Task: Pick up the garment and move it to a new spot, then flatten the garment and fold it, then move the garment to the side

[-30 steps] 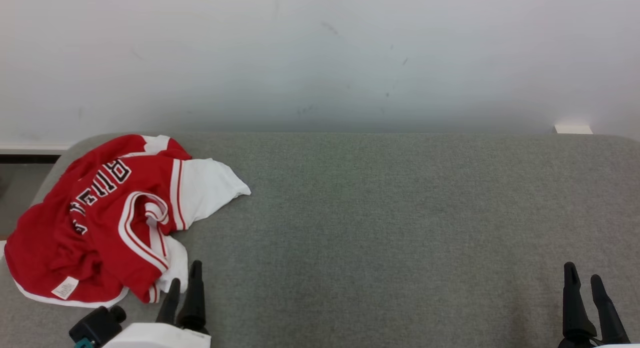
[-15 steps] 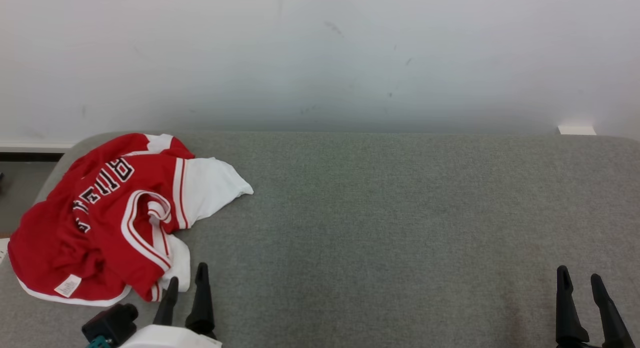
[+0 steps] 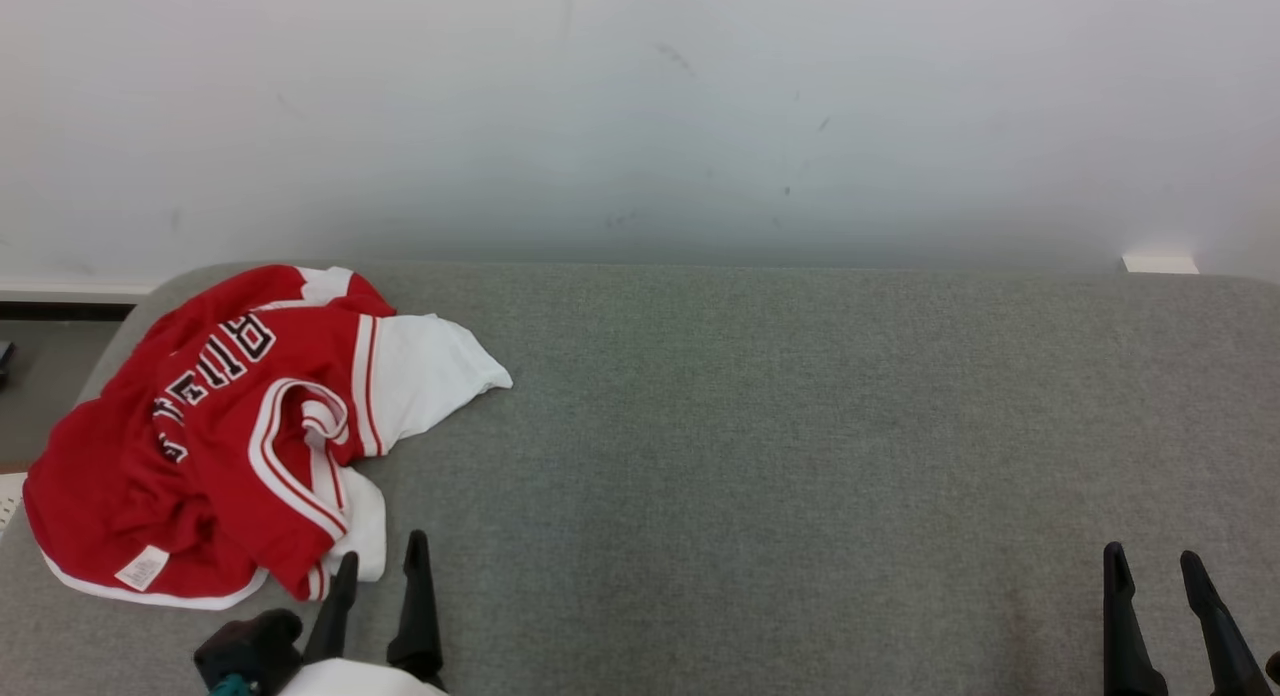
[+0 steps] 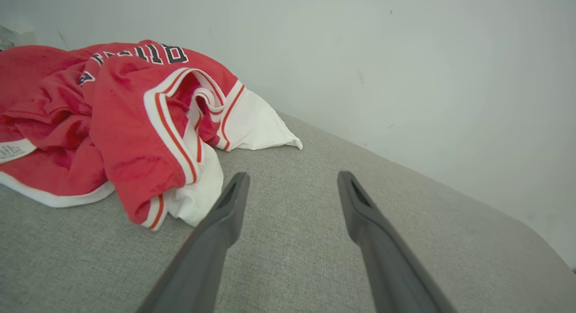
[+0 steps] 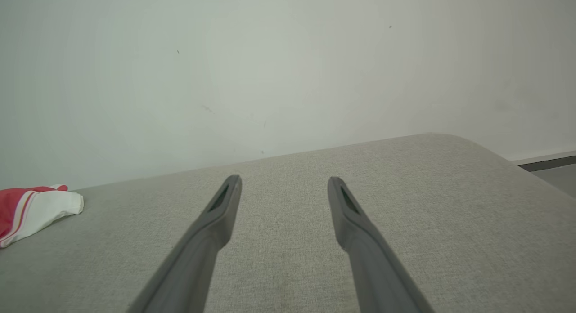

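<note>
My left tool (image 3: 382, 548) sits low at the near edge of the grey fabric-covered table (image 3: 800, 426). Its fingers are apart w/ nothing btwn them. In my left wrist view the left tool (image 4: 292, 176) points past the cloth's right side. Its left finger is just beside a white fold, and I can't tell if it's touching.

The crumpled red jersey garment (image 3: 200, 426) w/ white sleeve & red-white striped trim lies bunched at the table's left end, running from the back edge nearly to the front. It isn't flat: red folds are heaped over each other, and a striped-trim opening gapes near the middle of the garment (image 4: 121, 124). Black white-edged letters run across the top, upside down from my head view and partly lost in creases. One white sleeve pokes out to the right, lying on the table. A white band edges the near side, w/ a small white label (image 3: 141, 568) by it.

My right tool (image 3: 1151, 554) is at the table's far right, well apart from the garment. Its fingers are spread & empty over bare fabric. In my right wrist view the right tool (image 5: 284, 180) points toward the pale wall (image 5: 288, 56), w/ the sleeve tip at far left.
</note>
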